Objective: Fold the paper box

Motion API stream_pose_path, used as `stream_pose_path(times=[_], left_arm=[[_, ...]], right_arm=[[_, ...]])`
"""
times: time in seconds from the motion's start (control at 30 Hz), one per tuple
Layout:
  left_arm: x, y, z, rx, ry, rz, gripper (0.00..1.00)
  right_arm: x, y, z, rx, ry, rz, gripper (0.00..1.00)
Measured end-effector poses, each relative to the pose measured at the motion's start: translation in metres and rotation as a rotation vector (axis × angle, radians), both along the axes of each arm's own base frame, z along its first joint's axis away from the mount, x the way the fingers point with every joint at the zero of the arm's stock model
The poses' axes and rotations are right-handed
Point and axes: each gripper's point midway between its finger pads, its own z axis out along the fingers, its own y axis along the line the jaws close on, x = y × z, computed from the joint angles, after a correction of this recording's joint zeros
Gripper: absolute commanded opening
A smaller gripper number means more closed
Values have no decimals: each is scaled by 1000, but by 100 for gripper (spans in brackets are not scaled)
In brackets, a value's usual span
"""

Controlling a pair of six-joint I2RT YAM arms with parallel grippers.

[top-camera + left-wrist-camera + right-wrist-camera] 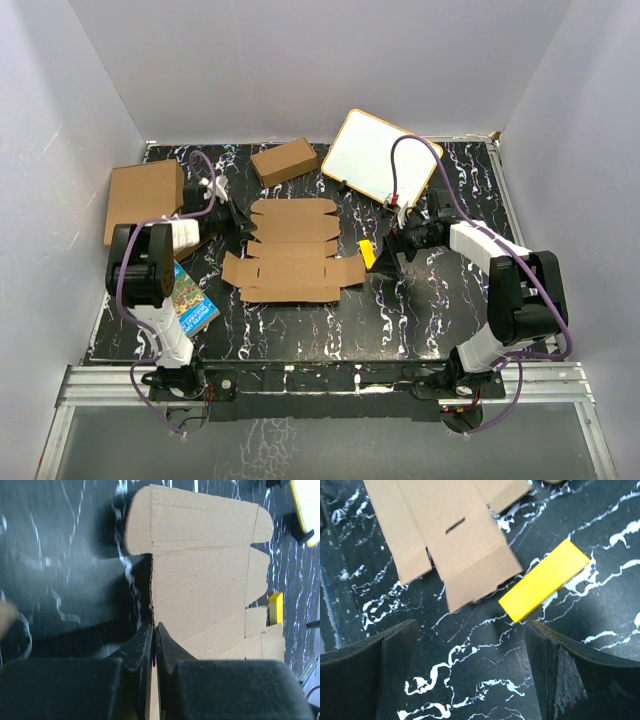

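Note:
The paper box lies flat and unfolded in the middle of the black marbled table, a brown die-cut sheet with flaps and tabs. My left gripper is at its left edge. In the left wrist view the gripper is shut on the paper box, with a strip of cardboard showing between the fingers. My right gripper stands open just right of the sheet. In the right wrist view the right gripper holds nothing, and a flap of the paper box lies ahead of it.
A yellow block lies between the sheet's right flap and my right gripper. A small folded brown box and a white board sit at the back. A bigger carton and a blue booklet are at the left.

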Motion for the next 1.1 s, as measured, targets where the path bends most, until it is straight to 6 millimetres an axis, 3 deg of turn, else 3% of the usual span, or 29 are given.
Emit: stream_pose_path(times=[0.13,0.2,0.3,0.43,0.73,0.93,1.03,1.1], left_arm=[[-30,4,11,-21,-90,32,0],[-44,7,27,-29,-176,59,0],[-54,10,61,-43,-339,97,0],[-48,8,108,-86,-512,103,0],[-48,-8,176,-253,-691,57,0],[-63,-18,216,-382,-790,1,0],[-73,-23,231,-448,-811,-35,0],[-79,-28,243,-500,-825,-69,0]], right_arm=[[4,7,19,50,-4,33,93],[10,10,33,72,-26,45,93],[21,13,54,88,-60,52,93],[31,18,77,125,-102,65,93],[32,26,84,218,-28,64,95],[68,-2,109,341,-42,-50,95],[86,-16,106,357,-47,-102,96],[91,-14,104,366,-41,-105,96]])
